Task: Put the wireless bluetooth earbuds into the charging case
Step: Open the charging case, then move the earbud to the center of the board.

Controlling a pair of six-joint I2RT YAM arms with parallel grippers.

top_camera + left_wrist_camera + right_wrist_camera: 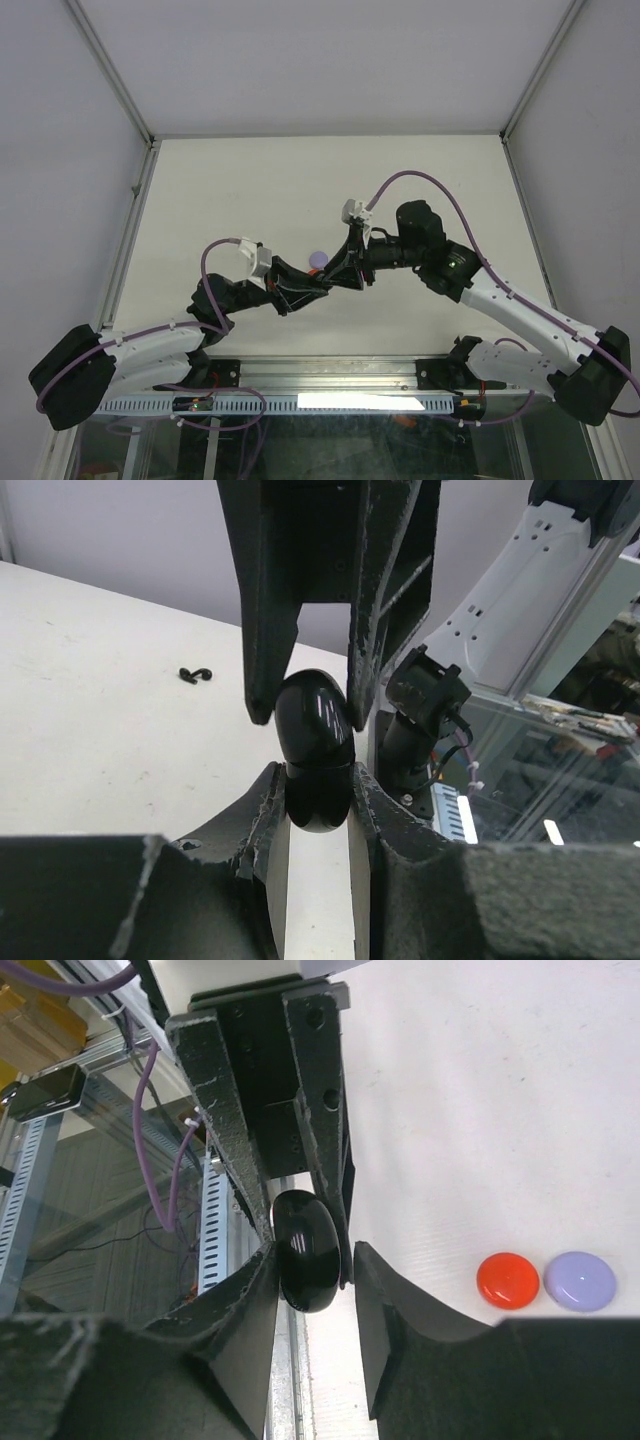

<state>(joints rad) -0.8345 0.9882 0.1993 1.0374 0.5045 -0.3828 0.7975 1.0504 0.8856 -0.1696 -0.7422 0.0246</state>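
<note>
Over mid-table, your left gripper [317,780] clamped tight on lower half of glossy black charging case [318,730]; your right gripper [315,1252] narrowly parted around upper half, one finger standing clear; red disc [508,1280] and lilac disc [579,1280] side by side on table [480,1110].

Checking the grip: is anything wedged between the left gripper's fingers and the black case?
Nothing visible. The left gripper clamps the black case directly; the right gripper flanks its other end.
</note>
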